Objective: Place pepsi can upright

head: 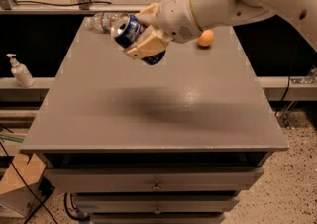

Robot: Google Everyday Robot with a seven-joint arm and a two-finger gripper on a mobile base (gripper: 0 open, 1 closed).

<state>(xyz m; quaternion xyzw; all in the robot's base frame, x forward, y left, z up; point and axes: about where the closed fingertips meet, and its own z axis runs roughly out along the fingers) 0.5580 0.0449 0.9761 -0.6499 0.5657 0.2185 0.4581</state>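
Over about the middle of the table, gripper (pixel 141 39), fingers (pixel 147 47) tight around the tilted pepsi can (pixel 128 28).

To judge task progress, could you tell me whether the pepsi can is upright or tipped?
Tipped: the pepsi can is held tilted in the end effector, off the table, with its silver top pointing up-left.
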